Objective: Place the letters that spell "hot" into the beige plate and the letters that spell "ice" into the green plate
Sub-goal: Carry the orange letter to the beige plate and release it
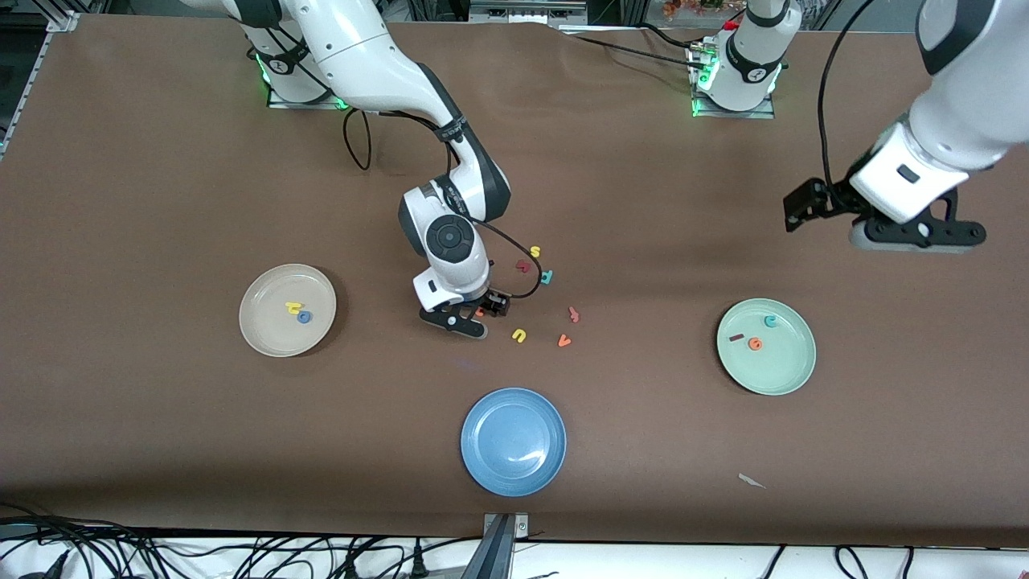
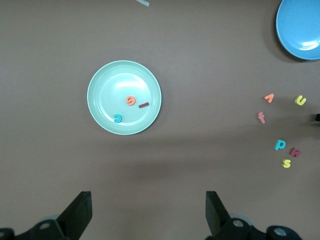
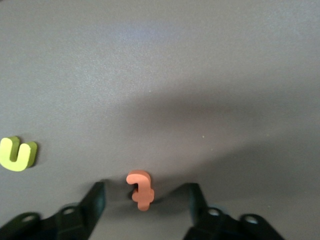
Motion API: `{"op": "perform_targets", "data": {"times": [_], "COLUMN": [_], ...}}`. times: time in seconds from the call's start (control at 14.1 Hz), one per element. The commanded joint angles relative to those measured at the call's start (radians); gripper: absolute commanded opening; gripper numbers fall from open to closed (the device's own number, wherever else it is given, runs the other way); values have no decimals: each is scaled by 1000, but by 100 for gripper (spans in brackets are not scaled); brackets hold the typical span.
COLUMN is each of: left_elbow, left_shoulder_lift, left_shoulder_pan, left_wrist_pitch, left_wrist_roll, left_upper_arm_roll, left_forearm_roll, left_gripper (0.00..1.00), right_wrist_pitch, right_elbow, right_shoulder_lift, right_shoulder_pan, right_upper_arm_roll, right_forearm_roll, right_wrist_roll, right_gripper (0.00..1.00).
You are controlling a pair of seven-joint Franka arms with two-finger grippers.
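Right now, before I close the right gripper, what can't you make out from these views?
- Right wrist view: the orange letter lies between the open fingers of the right gripper, but whether it is a t or an f is unclear.
- Front view: that gripper hides most of the same letter.
- Front view: the yellow letter in the beige plate is too small to read.
- Left wrist view: the beige plate is out of frame.
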Motion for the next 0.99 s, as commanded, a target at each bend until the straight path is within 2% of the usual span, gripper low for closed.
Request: {"op": "perform_targets", "data": {"times": [0.0, 0.07, 0.43, 0.5, 0.64, 0.71, 0.92], "left_elbow": [-89, -89, -86, -86, -86, -84, -57], "left_shoulder_lift": [-65, -65, -65, -65, -63, -63, -50], "left_shoulder_pan": [-42, -35, 42, 44, 60, 79, 71], "left_wrist_pitch": [31, 31, 19, 19, 19, 19, -5], "left_wrist_roll": [7, 7, 82, 88, 93, 93, 82], "left_upper_arm_roll": [49, 48, 3, 3, -6, -35, -52], "left_forearm_roll": [16, 13, -1, -1, -1, -1, 4], "left_gripper": [100, 100, 100, 100, 100, 100, 100], "right_wrist_pitch": [-24, -24, -24, -24, -24, -24, -106], "right_elbow": [41, 41, 41, 41, 41, 41, 82], "right_shoulder_lift": [26, 26, 27, 27, 27, 27, 18], "right_shoulder_pan": [1, 1, 2, 2, 2, 1, -13], "right_upper_arm_roll": [-2, -2, 3, 3, 3, 3, -5], "right_forearm_roll": [17, 17, 19, 19, 19, 19, 14], "right_wrist_roll": [12, 13, 15, 15, 15, 16, 5], "right_gripper": [58, 55, 20, 16, 11, 9, 6]}}
